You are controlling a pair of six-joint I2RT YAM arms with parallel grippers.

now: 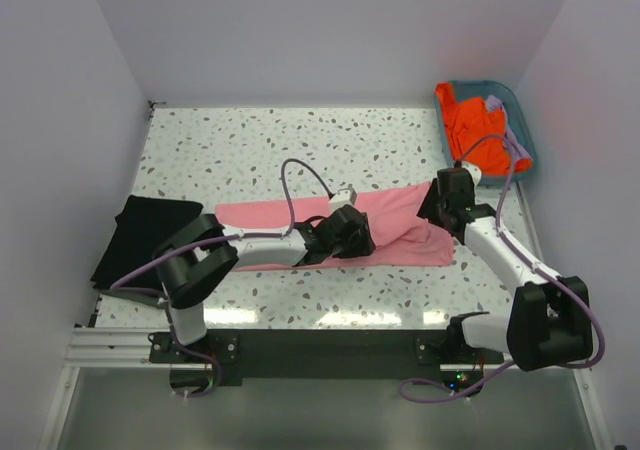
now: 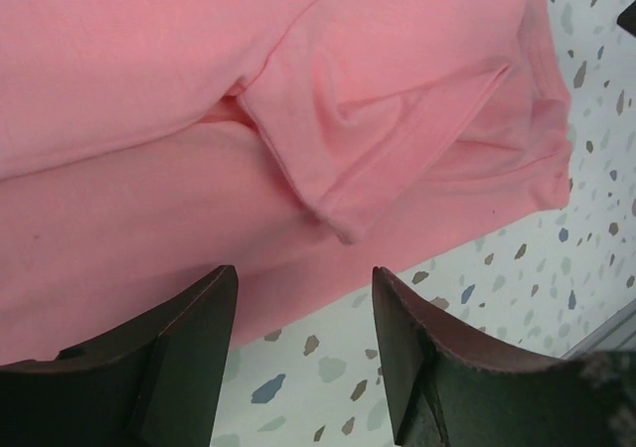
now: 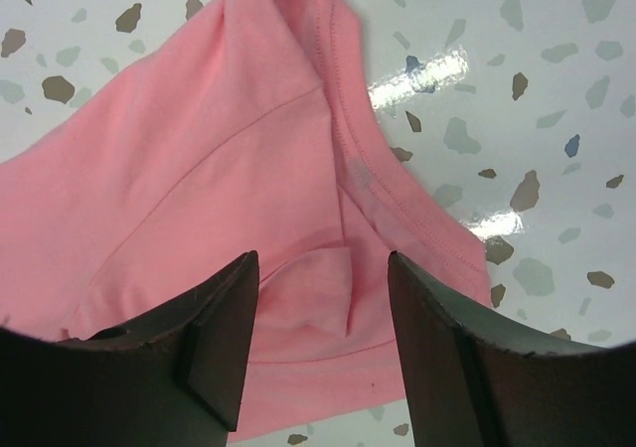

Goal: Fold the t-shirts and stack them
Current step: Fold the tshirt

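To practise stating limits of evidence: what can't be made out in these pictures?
- Top view: the left arm covers the middle of the salmon-pink fabric t-shirt.
- Top view: only a scrap of the pale lavender t-shirt shows beside the bright orange t-shirt in the teal plastic basket.
- Top view: the black fabric t-shirt is too dark to read its folds.

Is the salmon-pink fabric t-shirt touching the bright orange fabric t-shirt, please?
Apart. The top view shows the salmon-pink t-shirt on the speckled table, the bright orange t-shirt in the teal basket, bare table between.
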